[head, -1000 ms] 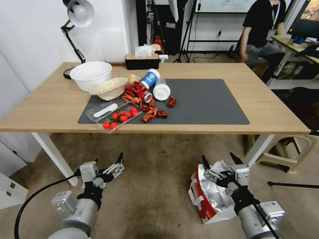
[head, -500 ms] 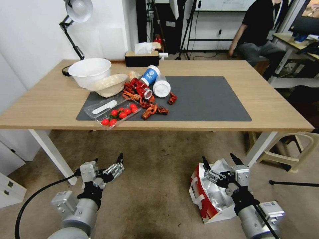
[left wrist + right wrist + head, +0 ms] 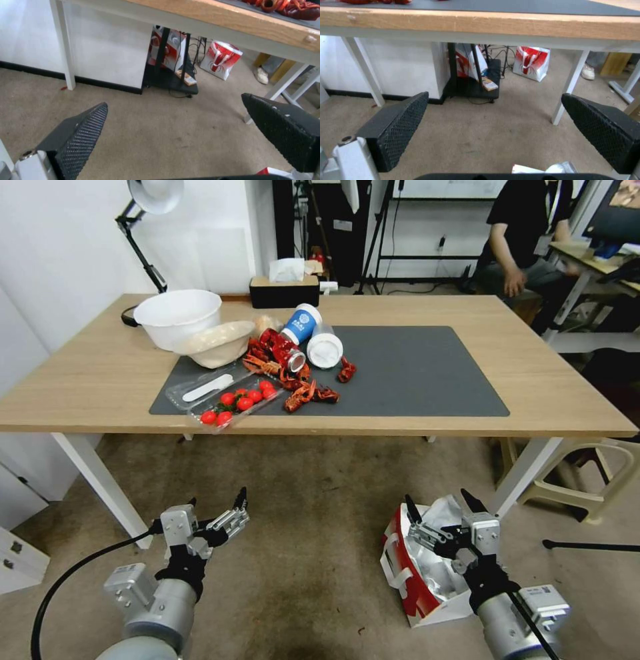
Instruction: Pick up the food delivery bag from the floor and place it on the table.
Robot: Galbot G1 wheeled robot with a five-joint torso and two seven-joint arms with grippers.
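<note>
Food delivery bag (image 3: 417,580) on stained floor (image 3: 313,513) before the light-wood bench (image 3: 547,393) with grey mat (image 3: 420,373); right gripper (image 3: 440,507) above it, left gripper (image 3: 217,505) aside, both fingers apart

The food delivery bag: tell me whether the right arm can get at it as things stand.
Probably yes. The right gripper, open, hangs just above the food delivery bag on the floor, the bag's foil mouth facing up with nothing between them.

No legible text anywhere. Blue paper cup (image 3: 301,324) lying on the table (image 3: 100,380) has a round white emblem, too small to read. Red-and-white bag (image 3: 531,62) under the table shows a graphic, no readable lettering.
</note>
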